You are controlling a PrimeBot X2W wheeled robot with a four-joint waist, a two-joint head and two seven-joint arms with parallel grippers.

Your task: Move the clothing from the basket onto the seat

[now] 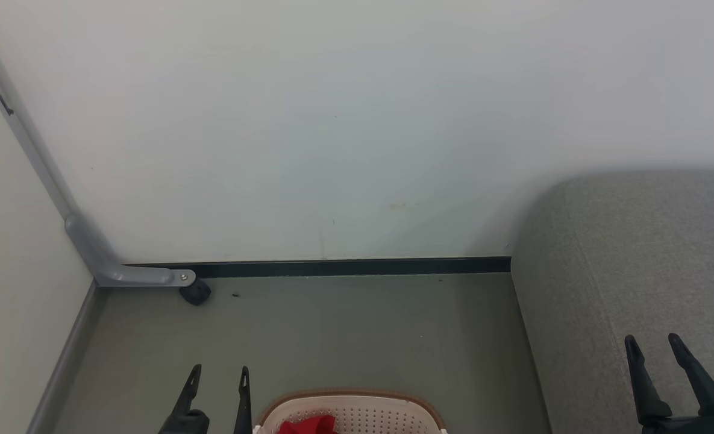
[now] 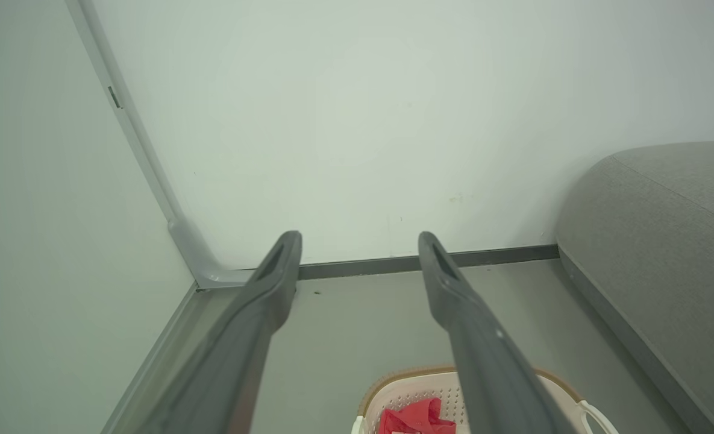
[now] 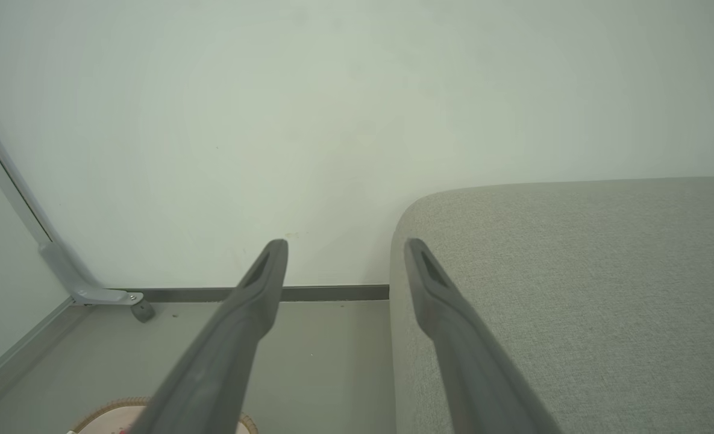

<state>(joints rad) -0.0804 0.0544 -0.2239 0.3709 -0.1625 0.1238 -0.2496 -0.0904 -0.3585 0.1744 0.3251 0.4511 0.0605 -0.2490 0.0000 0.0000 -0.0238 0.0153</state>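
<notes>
Grey floor [image 1: 332, 337] bears basket [image 1: 370, 415] holding red clothing [image 1: 308, 425].

Left gripper [image 1: 219, 375], right gripper [image 1: 653, 343] raised (jaws spread, empty).

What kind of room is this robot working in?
Probably a living-room corner, perhaps a mock-up: a grey sofa seat beside a plain wall, and a laundry basket holding red clothing on the bare floor.
</notes>
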